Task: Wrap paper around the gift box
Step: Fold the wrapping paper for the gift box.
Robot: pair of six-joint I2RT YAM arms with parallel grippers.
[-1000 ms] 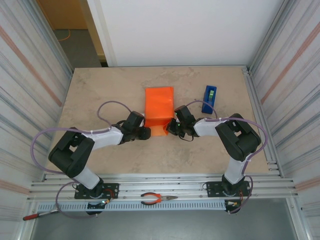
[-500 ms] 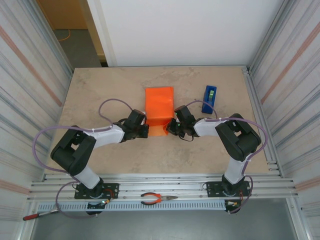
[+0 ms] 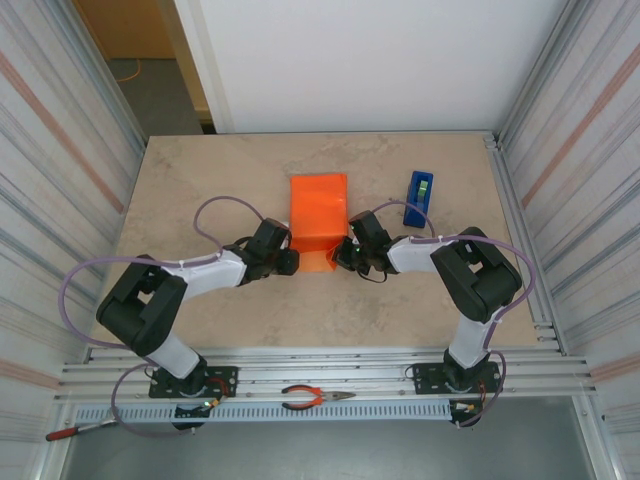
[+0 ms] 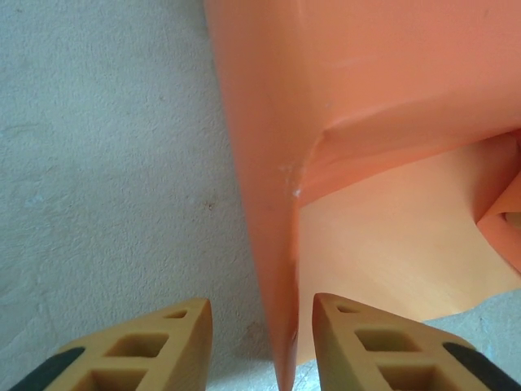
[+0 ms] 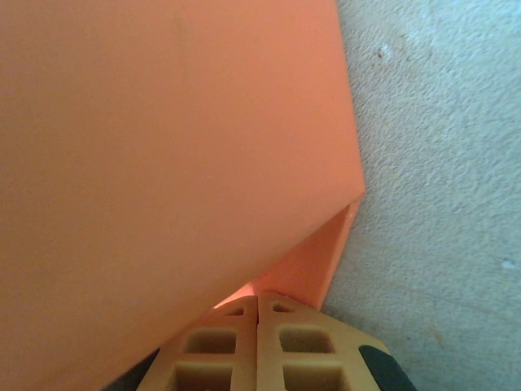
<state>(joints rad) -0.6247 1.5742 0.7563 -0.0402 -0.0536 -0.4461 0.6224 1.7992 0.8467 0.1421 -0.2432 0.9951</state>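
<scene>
The gift box [image 3: 318,212], sheathed in the paper [image 4: 366,81], is seen at the middle of the desk [image 3: 200,180]. At its 7 o'clock the left hand [image 4: 259,314] is spread astride a flap edge [image 4: 273,244]. At 5 o'clock the right hand [image 5: 258,305] is pressed together. That edge could be creased or torn by a skewed pinch.

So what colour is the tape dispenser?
The tape dispenser is blue with a green patch, clearest in the top external view.
</scene>
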